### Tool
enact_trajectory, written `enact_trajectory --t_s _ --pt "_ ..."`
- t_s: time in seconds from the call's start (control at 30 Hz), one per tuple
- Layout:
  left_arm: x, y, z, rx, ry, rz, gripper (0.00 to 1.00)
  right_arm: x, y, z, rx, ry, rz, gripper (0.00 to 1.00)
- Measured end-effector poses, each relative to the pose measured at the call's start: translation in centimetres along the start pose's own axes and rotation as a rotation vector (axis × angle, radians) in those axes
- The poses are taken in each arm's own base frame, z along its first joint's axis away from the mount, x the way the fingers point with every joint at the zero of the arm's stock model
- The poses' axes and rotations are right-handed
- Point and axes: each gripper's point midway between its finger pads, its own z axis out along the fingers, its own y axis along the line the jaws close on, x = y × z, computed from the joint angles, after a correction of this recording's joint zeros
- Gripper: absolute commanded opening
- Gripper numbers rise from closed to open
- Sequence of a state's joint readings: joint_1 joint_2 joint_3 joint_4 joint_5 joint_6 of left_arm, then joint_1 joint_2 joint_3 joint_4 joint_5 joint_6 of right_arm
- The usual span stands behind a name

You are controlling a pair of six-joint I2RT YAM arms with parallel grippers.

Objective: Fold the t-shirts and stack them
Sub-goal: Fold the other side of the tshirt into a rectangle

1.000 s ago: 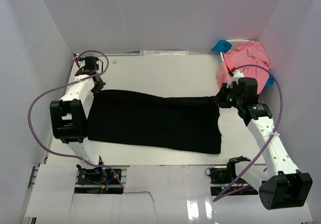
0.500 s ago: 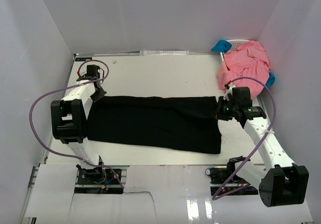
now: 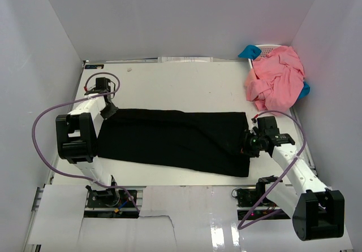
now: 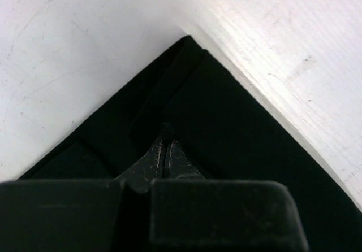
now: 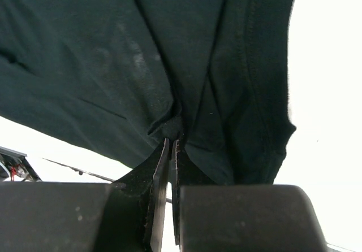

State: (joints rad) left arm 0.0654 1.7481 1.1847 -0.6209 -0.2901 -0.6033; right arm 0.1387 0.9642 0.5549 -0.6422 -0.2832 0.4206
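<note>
Right pincer (image 5: 171, 143) nipping black t-shirt (image 5: 113, 54), wrist close-up

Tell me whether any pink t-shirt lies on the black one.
No, the pink t-shirts are heaped in the far right corner, and the black t-shirt lies spread with nothing pink on it.

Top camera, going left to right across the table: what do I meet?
Left arm's fingers pinching a shirt corner → black t-shirt → right arm's fingers on its right edge → pink t-shirts heaped at the far right.
</note>
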Motion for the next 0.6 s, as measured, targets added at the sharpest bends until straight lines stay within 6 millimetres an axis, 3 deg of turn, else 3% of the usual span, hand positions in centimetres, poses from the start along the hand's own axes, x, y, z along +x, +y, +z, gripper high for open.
enact_trajectory --t_s 0.2,0.43,0.6 --pt "0.4 1.1 -0.5 -0.015 -0.003 -0.034 0.0 2.5 -1.5 0.6 0.04 0.031 0.069 0.08" --pt "-1.4 0.9 -2.9 0.032 -0.088 -0.08 0.0 2.2 -2.3 0.4 0.083 -0.013 0.106 0.08" --pt "-1.1 1.3 -3.1 0.031 -0.094 -0.082 0.0 3.0 -3.1 0.8 0.119 0.009 0.132 0.08"
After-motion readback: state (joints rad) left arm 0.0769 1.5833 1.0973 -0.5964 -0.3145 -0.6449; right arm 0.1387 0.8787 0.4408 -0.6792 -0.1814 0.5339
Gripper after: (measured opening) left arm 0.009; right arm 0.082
